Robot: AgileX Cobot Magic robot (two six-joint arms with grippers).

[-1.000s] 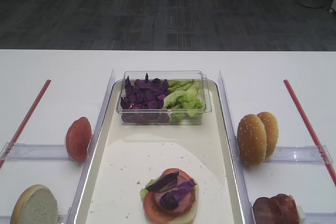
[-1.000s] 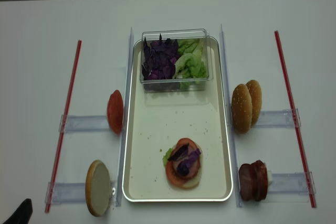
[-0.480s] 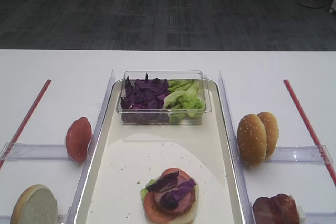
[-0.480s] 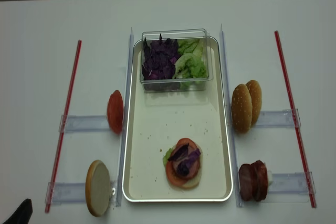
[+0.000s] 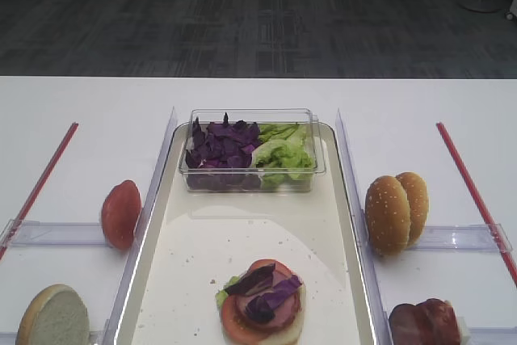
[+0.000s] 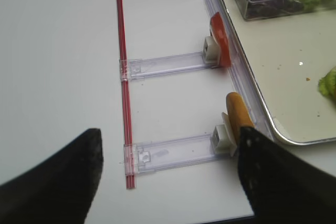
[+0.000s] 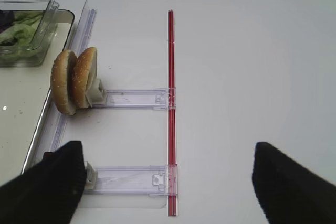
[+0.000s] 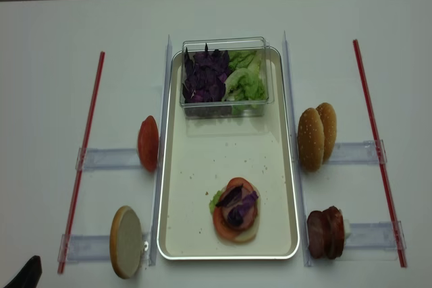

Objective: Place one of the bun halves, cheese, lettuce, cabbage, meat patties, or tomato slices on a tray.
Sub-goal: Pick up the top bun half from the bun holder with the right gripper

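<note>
The tray [image 8: 177,234] is lying with its long axis running from the near table edge to the far one, and everything else is sitting around it. At its far end a clear plastic box [image 8: 225,44] is holding the cabbage [image 8: 205,80] in its left half and the lettuce [image 8: 246,79] in its right half. At the near end one stack is resting flat: a pale bun base, green leaf, a tomato slice and purple shreds on top [image 8: 236,210].

Just right of the tray, two seeded bun halves [image 8: 316,136] are standing on edge side by side against a clear holder [image 8: 354,152], their domed sides facing the tray. Nearer along that same right side, two or perhaps three meat patties [image 8: 327,233] are standing on edge; the exact count is hard to tell. Just left of the tray, one of the tomato slices [image 8: 148,143] is standing upright, and nearer on that side one pale seedless bun half [image 8: 125,241] is standing on edge.

Two red strips [image 8: 374,138] are lying parallel to the tray, one well out on each side. No writing or label is legible anywhere.

The right gripper [image 7: 168,182] is hanging over the table right of the tray with its dark fingers [image 7: 50,187] spread wide, holding nothing. The left gripper [image 6: 170,182] is likewise parted and empty, left of the tray.
</note>
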